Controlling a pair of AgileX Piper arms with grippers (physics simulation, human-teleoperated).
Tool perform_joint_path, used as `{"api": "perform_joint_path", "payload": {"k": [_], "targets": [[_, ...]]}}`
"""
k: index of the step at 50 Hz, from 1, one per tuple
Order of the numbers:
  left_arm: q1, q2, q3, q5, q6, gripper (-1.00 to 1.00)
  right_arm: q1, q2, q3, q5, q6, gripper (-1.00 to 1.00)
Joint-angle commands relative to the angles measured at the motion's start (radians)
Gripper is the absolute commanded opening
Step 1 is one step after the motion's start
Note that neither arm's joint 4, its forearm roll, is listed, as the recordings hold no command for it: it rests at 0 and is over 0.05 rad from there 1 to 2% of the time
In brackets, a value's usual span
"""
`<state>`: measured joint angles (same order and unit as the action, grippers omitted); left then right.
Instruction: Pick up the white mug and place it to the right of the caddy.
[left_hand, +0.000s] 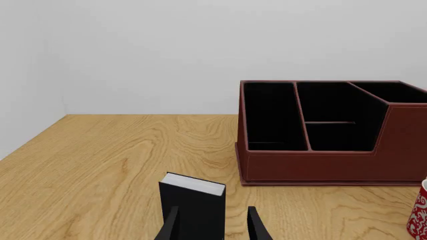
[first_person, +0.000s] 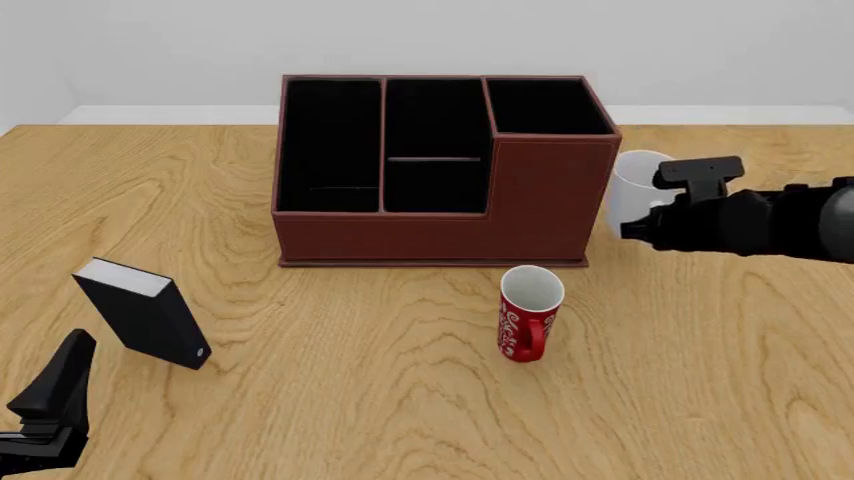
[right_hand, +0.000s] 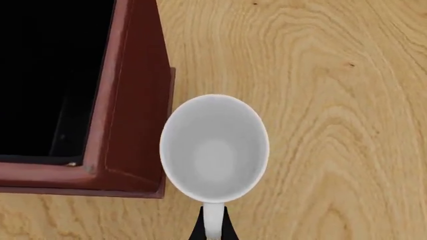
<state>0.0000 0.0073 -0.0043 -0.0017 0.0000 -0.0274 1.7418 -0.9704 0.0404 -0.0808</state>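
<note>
The white mug (right_hand: 213, 150) stands upright just right of the caddy (right_hand: 130, 100), its side almost touching the caddy's wall. My right gripper (right_hand: 213, 222) is shut on the mug's handle, seen from above. In the front view the white mug (first_person: 635, 185) sits beside the caddy's (first_person: 441, 215) right end, with my right gripper (first_person: 645, 222) at its near side. Whether the mug rests on the table or hangs just over it is unclear. My left gripper (first_person: 56, 385) is open at the near left corner.
A red mug with white lettering (first_person: 530, 312) stands in front of the caddy's right part. A small black book-like box (first_person: 144, 312) stands near my left gripper (left_hand: 212, 224), just beyond its fingers. The table's left edge (left_hand: 30, 145) is close to that arm.
</note>
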Motion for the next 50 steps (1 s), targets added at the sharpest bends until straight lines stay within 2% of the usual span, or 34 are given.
{"api": "perform_joint_path", "payload": {"k": [1,5,50], "targets": [[0.0,0.0,0.0,0.0,0.0,1.0,0.003,0.013,0.001,-0.014,0.013,-1.0],[0.0,0.0,0.0,0.0,0.0,1.0,-0.014,0.033,0.0,-0.023,-0.002,-1.0],[0.0,0.0,0.0,0.0,0.0,1.0,-0.017,0.149,0.02,-0.093,0.019,-1.0]]}}
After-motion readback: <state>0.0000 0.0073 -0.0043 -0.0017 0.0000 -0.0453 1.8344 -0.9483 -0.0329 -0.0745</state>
